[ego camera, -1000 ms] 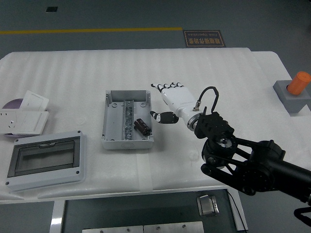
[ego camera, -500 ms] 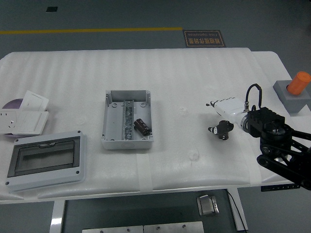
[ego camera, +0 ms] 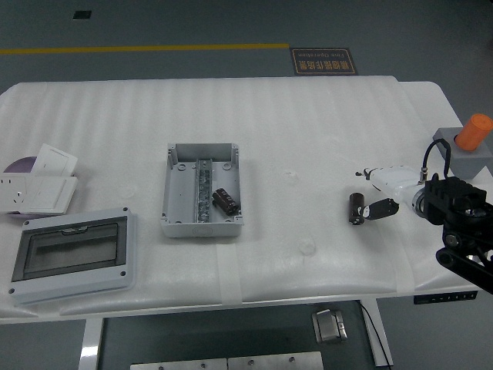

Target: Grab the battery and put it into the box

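An open grey box (ego camera: 200, 190) stands at the table's middle left, and one black battery (ego camera: 226, 200) lies inside it by the right wall. A second black battery (ego camera: 356, 208) rests on the table at the right. My right hand (ego camera: 367, 190), white with black joints, comes in from the right edge just beside this battery. Its fingers (ego camera: 368, 174) stretch out to the left above the battery. The thumb (ego camera: 380, 207) points at the battery's right side, and I cannot tell whether it touches. Nothing is held in the hand.
The box's lid with a clear window (ego camera: 71, 255) lies at the front left. White sockets and a disc (ego camera: 38, 181) sit at the left edge. An orange cylinder in a grey block (ego camera: 467, 146) stands at the far right, behind my arm.
My right hand has drawn back from beside the box to the table's right side. The second battery, which the arm had covered, now shows beside the thumb.
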